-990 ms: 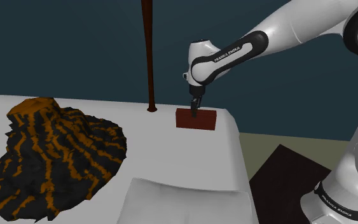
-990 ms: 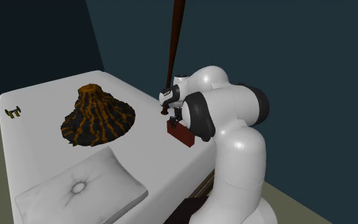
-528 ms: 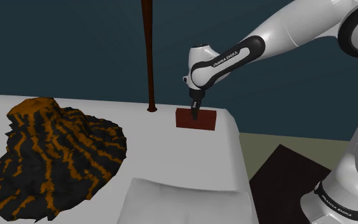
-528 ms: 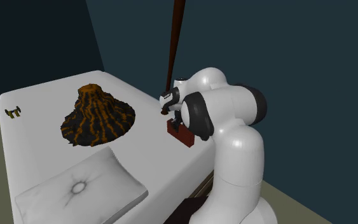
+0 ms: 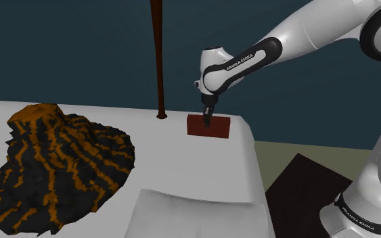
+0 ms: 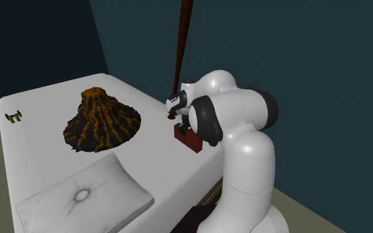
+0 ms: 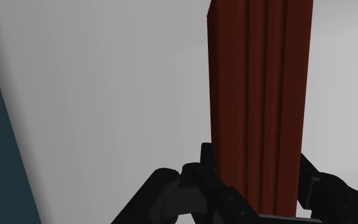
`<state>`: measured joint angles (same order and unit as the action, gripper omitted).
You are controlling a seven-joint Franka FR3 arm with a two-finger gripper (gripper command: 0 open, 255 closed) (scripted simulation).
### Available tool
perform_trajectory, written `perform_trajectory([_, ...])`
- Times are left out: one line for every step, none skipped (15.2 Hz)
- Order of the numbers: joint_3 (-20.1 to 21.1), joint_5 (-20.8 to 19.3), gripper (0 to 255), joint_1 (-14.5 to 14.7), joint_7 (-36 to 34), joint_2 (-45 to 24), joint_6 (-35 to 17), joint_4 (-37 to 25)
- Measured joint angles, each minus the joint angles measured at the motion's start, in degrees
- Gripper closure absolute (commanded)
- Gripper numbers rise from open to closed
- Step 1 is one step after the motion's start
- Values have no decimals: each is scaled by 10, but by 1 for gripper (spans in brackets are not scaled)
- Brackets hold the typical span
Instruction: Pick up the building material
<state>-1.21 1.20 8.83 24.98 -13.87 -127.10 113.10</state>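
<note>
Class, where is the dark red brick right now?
The dark red rectangular brick lies on the white surface near its far corner, centre of the shoulder view, just right of the dark brown pole, clasped by the black claw.

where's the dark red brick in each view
shoulder view: dark red brick right of centre, under the gripper.
second exterior view: brick at centre, against the white arm.
wrist view: brick runs lengthwise, clasped by the gripper.
shared landmark: brown pole beside it, both exterior views.

The brick is dark red, tool black, mound black with orange streaks.
</note>
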Motion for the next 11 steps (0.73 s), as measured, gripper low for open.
perform_trajectory([0,0,255,0,0,3,3,0])
perform_trajectory([0,0,255,0,-1,7,10,-3])
perform_trajectory([0,0,255,0,-1,9,16,-6])
perform_trajectory([0,0,255,0,-1,13,23,-10])
perform_trajectory([0,-1,255,0,-2,16,31,-15])
perform_trajectory([0,-1,255,0,-1,19,38,-18])
perform_trajectory([0,-1,255,0,-1,23,44,-21])
perform_trajectory([0,-1,255,0,-2,25,50,-25])
perform_trajectory([0,-1,255,1,-2,30,58,-28])
perform_trajectory([0,-2,255,1,-2,33,66,-32])
perform_trajectory([0,-2,255,1,-3,35,71,-36])
